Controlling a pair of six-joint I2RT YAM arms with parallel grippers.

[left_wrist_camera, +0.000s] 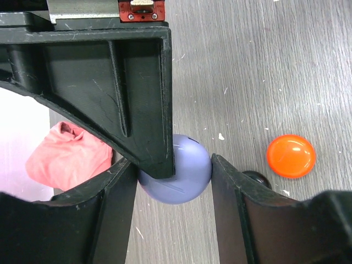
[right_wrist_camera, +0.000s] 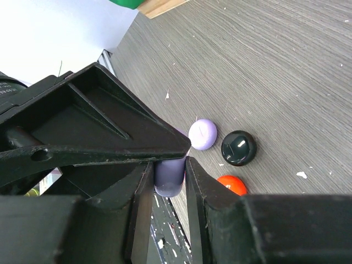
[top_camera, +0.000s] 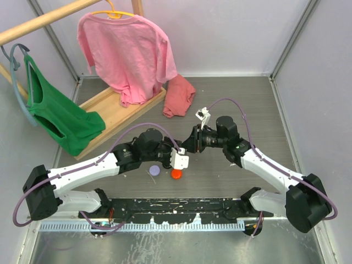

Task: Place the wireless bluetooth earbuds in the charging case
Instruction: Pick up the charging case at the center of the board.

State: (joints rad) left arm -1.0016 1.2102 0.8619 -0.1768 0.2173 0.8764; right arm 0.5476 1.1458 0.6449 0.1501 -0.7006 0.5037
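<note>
**Operator:** Report the layout, largest item first.

**Technician:** The bench (top_camera: 236, 99) carries a wooden rack (top_camera: 110, 107) at far left, hung with a pink shirt (top_camera: 126, 49). The left arm (top_camera: 93, 165) and right arm (top_camera: 264, 165) reach inward and meet tip to tip over the bench centre.

**Operator:** Claw condition?

**Technician:** The left claw (left_wrist_camera: 175, 171) is opening around a lavender piece (left_wrist_camera: 184, 181), with a finger on either side of the piece. The right claw (right_wrist_camera: 168, 171) is clamped on the same piece from the opposite side. The right claw therefore holds the item, raised off the bench.

**Operator:** What is the piece?

**Technician:** I judge it to belong to the lavender earbud set. I cannot tell whether it is a bud or a shell, because the fingers cover most of it. For the same reason its long axis cannot be read.

**Operator:** Where are the remaining parts?

**Technician:** Three pucks lie on the bench. The lavender puck (top_camera: 155, 171) is near and left of the claws. The orange-red puck (top_camera: 176, 174) is just right of it, and the black puck (right_wrist_camera: 238, 147) is close by.

**Operator:** What is the governing relation?

**Technician:** The lavender puck lies below and to the near left of the held piece, beside the left forearm, so the left arm is the nearer one. The left claw probably has to move clear before the piece can be lowered.
</note>
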